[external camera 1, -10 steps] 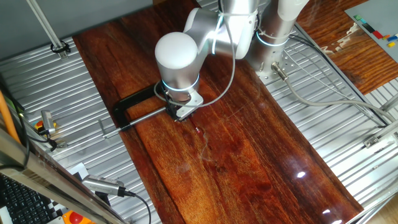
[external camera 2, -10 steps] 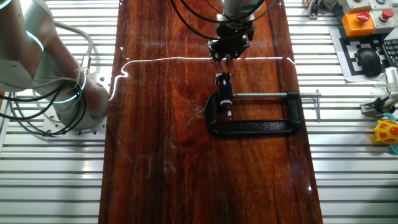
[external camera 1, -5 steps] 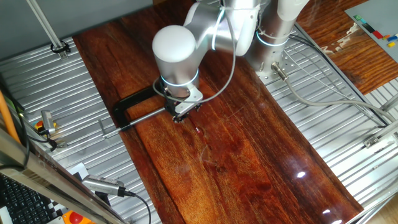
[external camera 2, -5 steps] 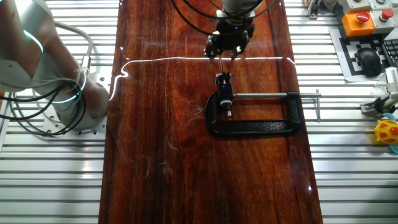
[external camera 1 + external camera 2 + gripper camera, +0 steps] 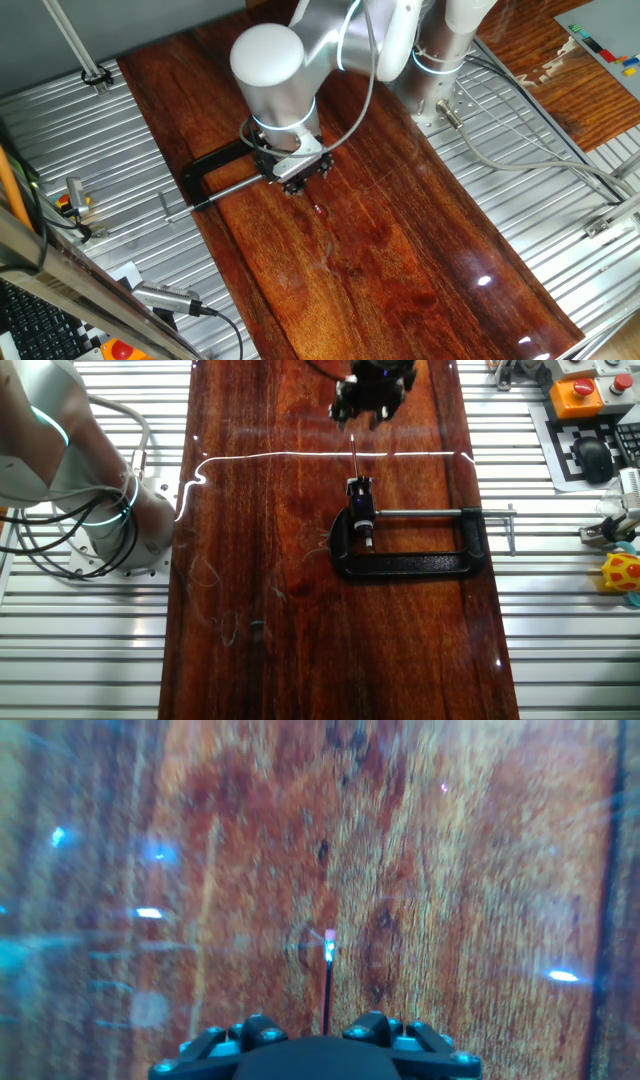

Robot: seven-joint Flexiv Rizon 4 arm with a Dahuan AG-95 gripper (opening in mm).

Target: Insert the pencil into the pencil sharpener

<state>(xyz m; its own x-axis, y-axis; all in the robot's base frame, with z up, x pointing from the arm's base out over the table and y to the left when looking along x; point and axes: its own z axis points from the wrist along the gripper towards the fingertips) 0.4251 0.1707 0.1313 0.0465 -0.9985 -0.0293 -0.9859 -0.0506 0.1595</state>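
Note:
The pencil (image 5: 353, 457) is a thin dark stick. Its lower end meets the small white pencil sharpener (image 5: 359, 487), which sits in the mouth of a black C-clamp (image 5: 410, 565). My gripper (image 5: 362, 418) hangs above the pencil, short of its free end, and is apart from it. In the hand view the pencil (image 5: 327, 985) runs up from between my fingers to a pink tip. My gripper (image 5: 315, 1032) is open there, and neither finger touches the pencil. In the fixed view from the other side my gripper (image 5: 300, 180) hides the sharpener.
The clamp's steel rod (image 5: 440, 513) reaches right to the edge of the wooden board (image 5: 250, 560). Ribbed metal table (image 5: 560, 640) lies on both sides. The arm's base (image 5: 110, 520) stands at the left, with cables. Button boxes (image 5: 575, 390) sit at the far right.
My gripper has let go of the pencil and risen mostly straight up from it. The pencil stays at the sharpener.

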